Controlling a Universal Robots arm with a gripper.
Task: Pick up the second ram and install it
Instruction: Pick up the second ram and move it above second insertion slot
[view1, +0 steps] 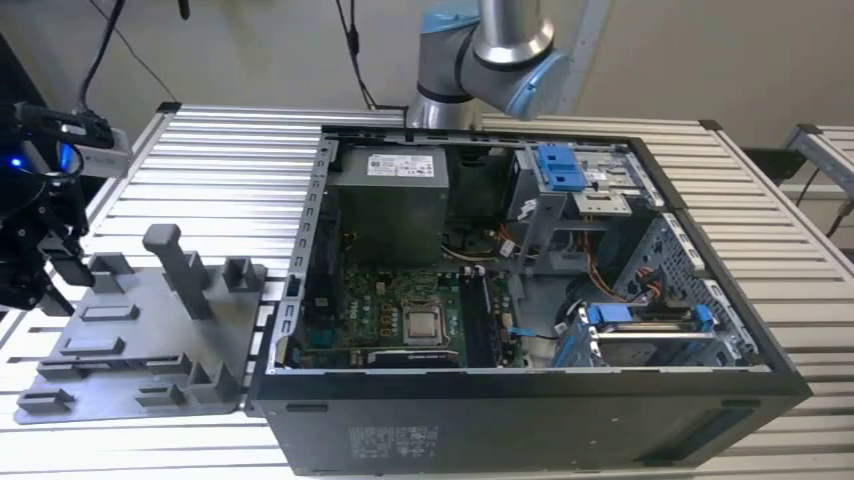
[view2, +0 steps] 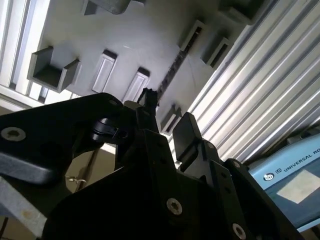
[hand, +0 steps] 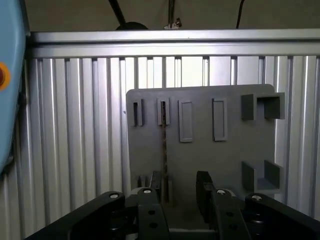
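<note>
Second ram (hand: 163, 142): seen edge-on in the first wrist view, chips and label not discernible; lower end visible between the fingers of the gripper (hand: 181, 179), which also covers one edge of the fixture plate (hand: 230, 145)

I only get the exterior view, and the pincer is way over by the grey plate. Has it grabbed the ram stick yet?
Observer: No. In the first wrist view the pincer is open, with nothing pinched.
Operator: Where's the stick, then?
Observer: The second ram stands on its thin edge in a slot of the grey fixture plate.
Operator: Is the pincer lined up with it?
Observer: In both wrist views the stick's near end lies in the gap, close beside one finger and apart from the other.
</note>
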